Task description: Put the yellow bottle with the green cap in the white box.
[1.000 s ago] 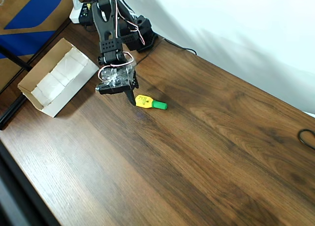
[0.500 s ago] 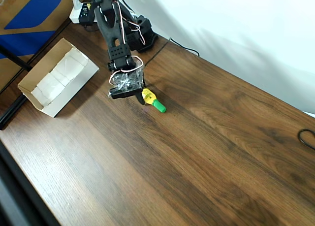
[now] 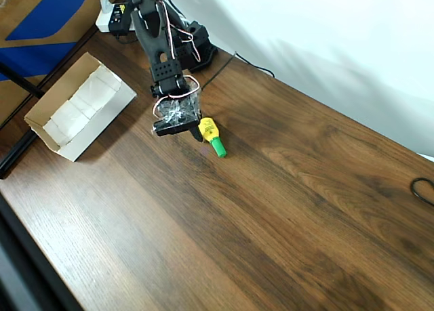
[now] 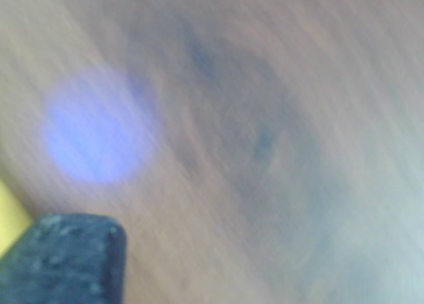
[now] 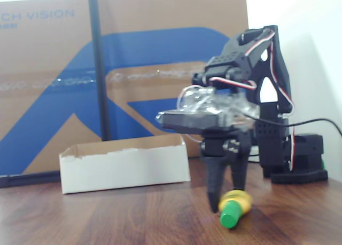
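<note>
The jaws (image 5: 227,194) reach down to the tabletop (image 3: 285,209) with their two black fingers set a little apart, one on each side of the yellow body of the yellow bottle with the green cap (image 5: 234,206); whether they press on it or merely straddle it cannot be told. In the overhead view the jaws (image 3: 201,132) sit at the yellow end of the bottle (image 3: 212,136), which lies on its side on the dark wood with the green cap pointing away from the arm toward the lower right. In the fixed view the cap points toward the camera, and the bottle rests flat on the wood. The wrist view is heavily blurred: a black fingertip (image 4: 63,257) fills the lower left corner, a sliver of yellow shows at the left edge just above it, and the rest is brown wood grain with a pale bluish glare spot. The black arm (image 3: 157,43) rises from its base near the tabletop's far edge, wrapped with red and white wires. The white box (image 3: 80,113) stands open on the tabletop well to the left of the bottle in the overhead view, white lining visible inside. Behind it leans a blue-and-brown cardboard sheet (image 5: 48,90), with a dark vertical pole (image 5: 99,63) in front.
</note>
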Controlling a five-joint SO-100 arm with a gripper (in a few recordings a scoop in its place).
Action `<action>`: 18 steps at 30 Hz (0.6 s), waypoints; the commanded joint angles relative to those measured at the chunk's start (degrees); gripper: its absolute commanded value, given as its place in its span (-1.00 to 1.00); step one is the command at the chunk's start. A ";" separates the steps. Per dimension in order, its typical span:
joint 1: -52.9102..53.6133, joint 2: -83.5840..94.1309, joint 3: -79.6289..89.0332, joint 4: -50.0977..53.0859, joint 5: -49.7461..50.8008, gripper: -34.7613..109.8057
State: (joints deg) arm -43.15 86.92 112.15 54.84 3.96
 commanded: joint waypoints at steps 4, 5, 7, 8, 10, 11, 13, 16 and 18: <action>0.97 5.71 -4.83 3.52 0.26 -0.11; 1.23 6.50 -4.83 3.69 0.00 -0.11; 1.93 7.82 -4.92 3.87 -0.44 -0.11; 2.20 8.35 -5.19 4.13 -0.88 -0.11; 2.81 9.32 -5.89 5.01 -1.41 -0.11; 3.08 10.02 -5.98 5.27 -1.58 -0.11; 3.60 11.43 -5.98 5.89 -2.02 -0.12; 4.92 13.01 -5.62 6.33 -2.90 -0.13; 5.71 12.92 -5.19 6.33 -3.25 -0.15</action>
State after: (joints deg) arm -37.97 95.89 109.60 60.82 0.88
